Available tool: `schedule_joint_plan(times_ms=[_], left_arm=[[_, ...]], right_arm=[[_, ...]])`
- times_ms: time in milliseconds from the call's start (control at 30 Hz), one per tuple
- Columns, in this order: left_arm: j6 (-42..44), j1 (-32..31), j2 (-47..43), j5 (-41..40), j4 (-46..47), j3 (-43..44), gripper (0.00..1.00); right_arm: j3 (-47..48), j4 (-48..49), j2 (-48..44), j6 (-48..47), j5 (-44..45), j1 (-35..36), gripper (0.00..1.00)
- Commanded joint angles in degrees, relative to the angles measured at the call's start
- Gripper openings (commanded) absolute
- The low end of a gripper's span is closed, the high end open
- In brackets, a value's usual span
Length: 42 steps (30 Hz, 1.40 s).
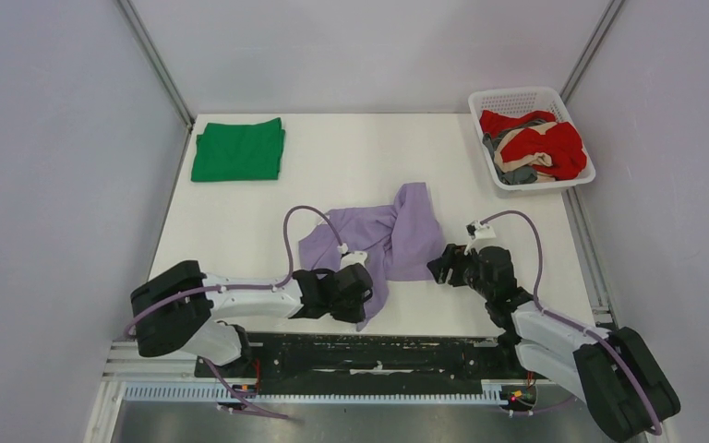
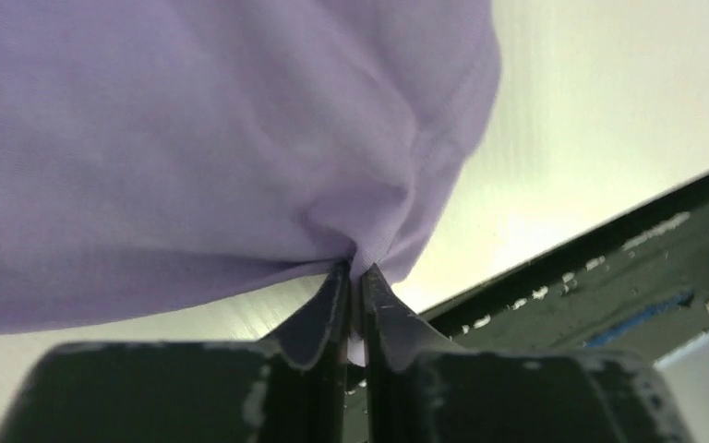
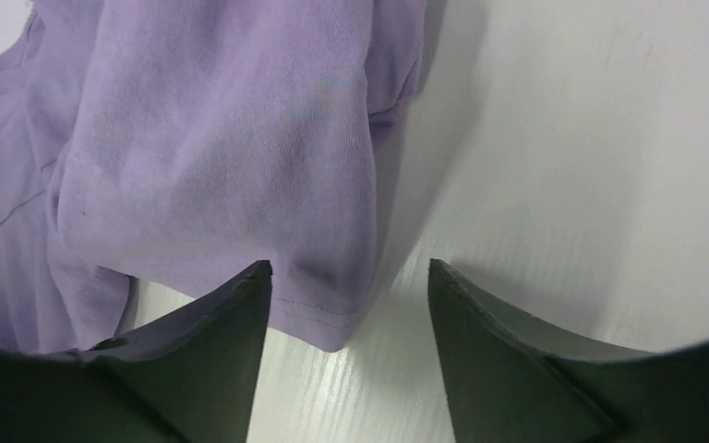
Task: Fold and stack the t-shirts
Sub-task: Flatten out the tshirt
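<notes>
The left gripper (image 2: pixel 354 275) is pinched tight on a bunched edge of the crumpled lavender t-shirt (image 1: pixel 404 233) mid-table, the right gripper (image 3: pixel 349 277) hovers with fingers spread over its hem corner, a folded green t-shirt (image 1: pixel 238 149) lies far left, and red, tan and grey t-shirts (image 1: pixel 535 148) fill the white basket (image 1: pixel 517 98) far right

white lattice basket (image 1: pixel 517 100), white table (image 1: pixel 351 157)

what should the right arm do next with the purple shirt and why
Probably ease the right tool forward and shut it on the hem corner of the lavender shirt: it is open with that corner lying between its fingertips, while the left tool pinches another edge.
</notes>
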Motion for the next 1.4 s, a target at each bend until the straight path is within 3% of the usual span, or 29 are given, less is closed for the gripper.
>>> schedule_joint_plan(times_ms=[0,200,233,333,567,767,967,1233,1367], left_arm=[[-1.65,-0.28,1.82,-9.19,-5.21,3.67,0.03],[-0.85,0.23,-4.65,-17.53,-6.25,4.54,0.02],[-0.61,0.53,-6.75,-19.04,-6.59,4.42,0.02],[-0.33,1.74,-13.31,-25.18,-8.57,4.63,0.02],[5.14,4.01,-32.09,-43.56,-9.59,8.30,0.02],[21.45,4.09,-44.21,-54.04,-0.37,13.52,0.02],[37.08,4.06,-50.11,-55.51,9.80,20.51,0.02],[47.18,4.03,-53.21,-53.48,11.16,32.95,0.02],[48.29,4.04,-53.89,-52.03,8.73,37.88,0.02]], right_arm=[[-0.99,9.85,4.06,2.86,-3.27,0.35,0.60],[-0.50,18.82,10.45,4.43,-7.25,1.73,0.45],[-0.03,19.34,10.98,4.53,-7.19,1.75,0.38],[1.48,18.35,9.83,4.03,-5.97,1.78,0.01],[7.77,3.24,-8.26,-3.40,5.59,1.74,0.00],[19.66,-3.70,-19.72,-11.63,12.99,1.78,0.00],[30.95,-5.43,-22.96,-18.44,17.45,1.77,0.00],[49.92,-13.42,-21.74,-24.87,17.09,1.71,0.00],[56.50,-16.85,-21.91,-25.36,18.10,1.77,0.00]])
